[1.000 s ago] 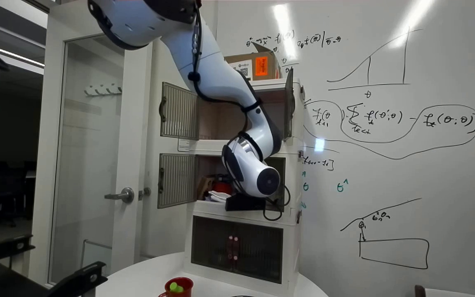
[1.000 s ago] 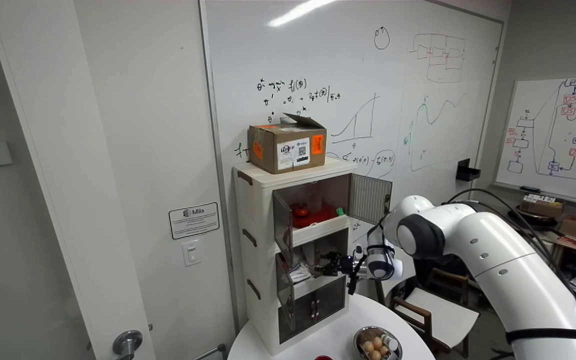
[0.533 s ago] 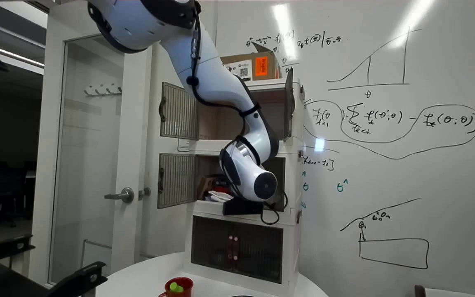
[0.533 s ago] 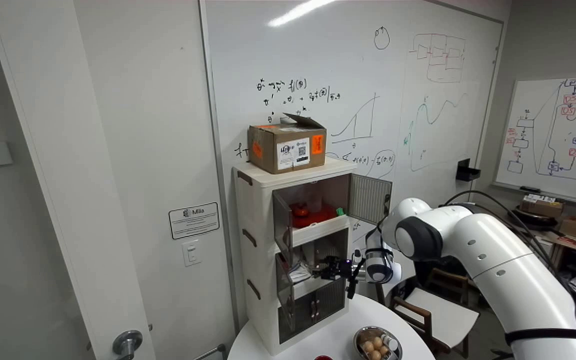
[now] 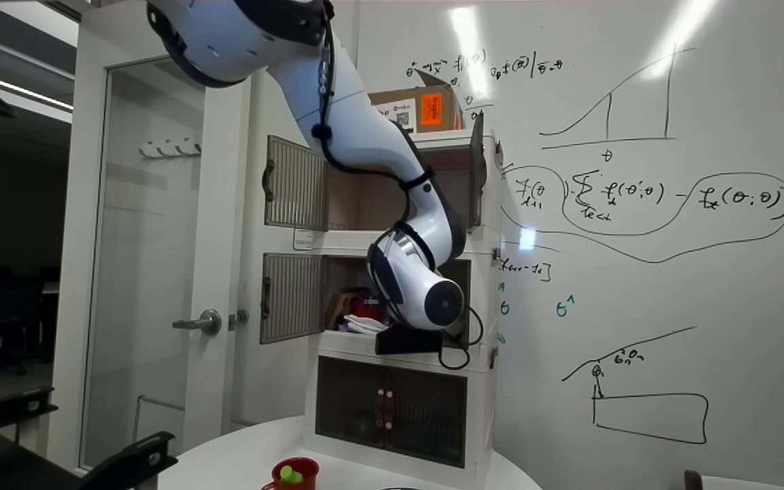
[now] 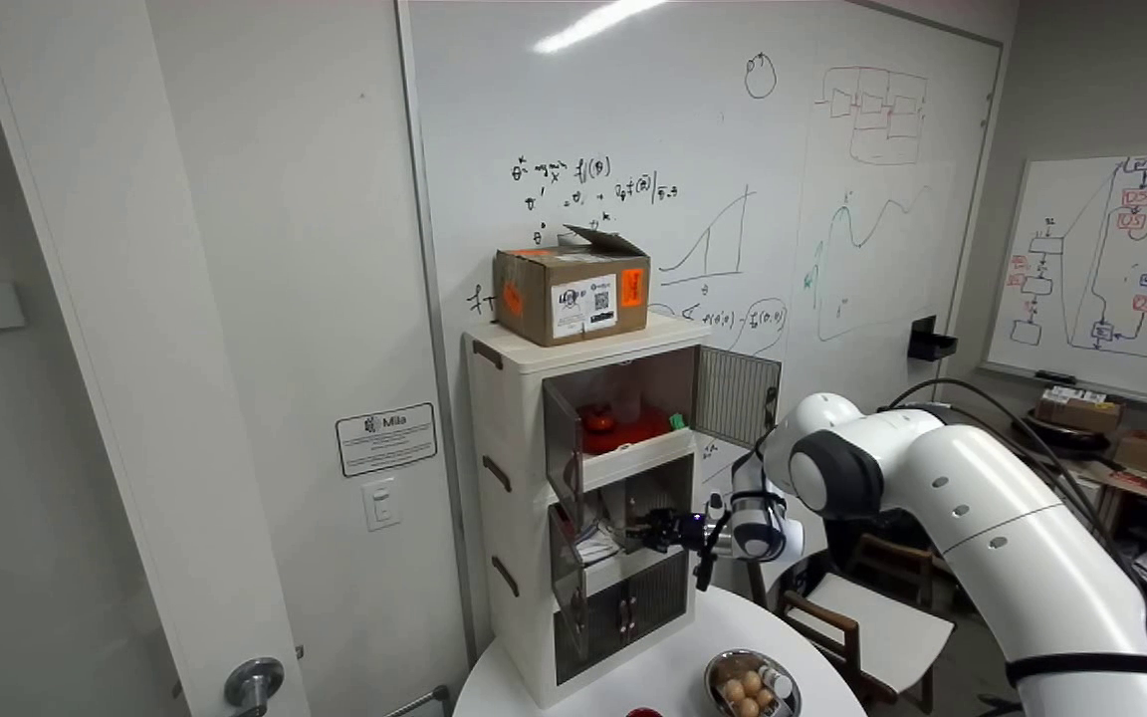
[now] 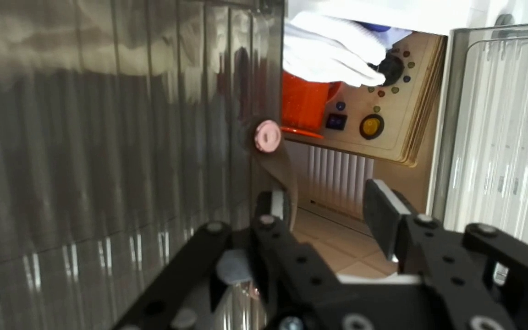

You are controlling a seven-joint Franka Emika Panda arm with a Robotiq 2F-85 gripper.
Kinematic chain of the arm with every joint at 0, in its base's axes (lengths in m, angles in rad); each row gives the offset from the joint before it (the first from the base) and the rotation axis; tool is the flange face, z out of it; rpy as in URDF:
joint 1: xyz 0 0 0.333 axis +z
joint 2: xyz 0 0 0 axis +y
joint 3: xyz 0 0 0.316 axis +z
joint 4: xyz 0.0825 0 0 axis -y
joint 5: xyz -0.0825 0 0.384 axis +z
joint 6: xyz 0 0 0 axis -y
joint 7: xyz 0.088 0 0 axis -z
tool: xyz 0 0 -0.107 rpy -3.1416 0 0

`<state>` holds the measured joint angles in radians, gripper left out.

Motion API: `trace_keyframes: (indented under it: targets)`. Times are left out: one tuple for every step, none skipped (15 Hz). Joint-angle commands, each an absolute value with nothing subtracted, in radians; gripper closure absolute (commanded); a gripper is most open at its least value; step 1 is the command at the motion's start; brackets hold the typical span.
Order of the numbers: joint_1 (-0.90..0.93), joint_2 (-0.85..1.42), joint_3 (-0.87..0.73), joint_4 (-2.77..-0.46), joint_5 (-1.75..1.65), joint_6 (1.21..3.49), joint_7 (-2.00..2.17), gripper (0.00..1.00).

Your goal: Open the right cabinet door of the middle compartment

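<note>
The right cabinet door [image 7: 108, 151] fills the left of the wrist view, which stands upside down, and looks shut. In both exterior views this door [image 5: 461, 275] [image 6: 675, 486] is partly behind the arm or gripper. Its brown handle [image 7: 280, 167] curves out from a pink screw. My gripper [image 7: 323, 195] [image 6: 638, 528] stands part-way open at the front of the middle compartment [image 5: 341, 342]. One finger [image 7: 277, 204] is right beside the handle strap; whether it touches or sits behind it I cannot tell. The opposite finger [image 7: 383, 215] is apart from the strap, over the compartment's opening.
The left door [image 5: 293, 299] [image 7: 502, 137] of the middle tier stands wide open. Inside are white gloves [image 7: 332, 50], a red cup [image 7: 305, 101] and a wooden board [image 7: 406, 114]. An open top door [image 6: 738, 396] is near the arm. A bowl [image 6: 713, 677] stands on the table.
The gripper's fingers have drawn closer together. The wrist dipped slightly down and to the left in an exterior view, then came back right. The doors look unmoved.
</note>
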<state>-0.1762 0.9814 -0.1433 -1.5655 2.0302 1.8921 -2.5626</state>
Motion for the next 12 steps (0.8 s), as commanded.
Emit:
trace_keyframes:
  targets:
    - [-0.174,0.981,-0.137,-1.588,2.034,1.881,-2.598,0.44]
    - [-0.178,0.978,-0.137,-1.599,2.034,1.872,-2.598,0.36]
    - [-0.181,0.976,-0.138,-1.605,2.034,1.867,-2.598,0.39]
    - [-0.184,0.973,-0.139,-1.612,2.033,1.862,-2.597,0.35]
    - [-0.187,0.97,-0.14,-1.619,2.034,1.856,-2.598,0.34]
    - [-0.192,0.966,-0.141,-1.627,2.029,1.844,-2.596,0.61]
    - [-0.193,0.963,-0.144,-1.633,2.02,1.833,-2.594,0.59]
    - [-0.197,0.957,-0.146,-1.643,2.018,1.821,-2.596,0.61]
    - [-0.201,0.954,-0.147,-1.646,2.016,1.816,-2.596,0.67]
    - [-0.207,0.95,-0.149,-1.653,2.016,1.808,-2.596,0.77]
    - [-0.213,0.947,-0.151,-1.66,2.018,1.798,-2.596,0.84]
    - [-0.221,0.944,-0.153,-1.669,2.021,1.79,-2.594,0.9]
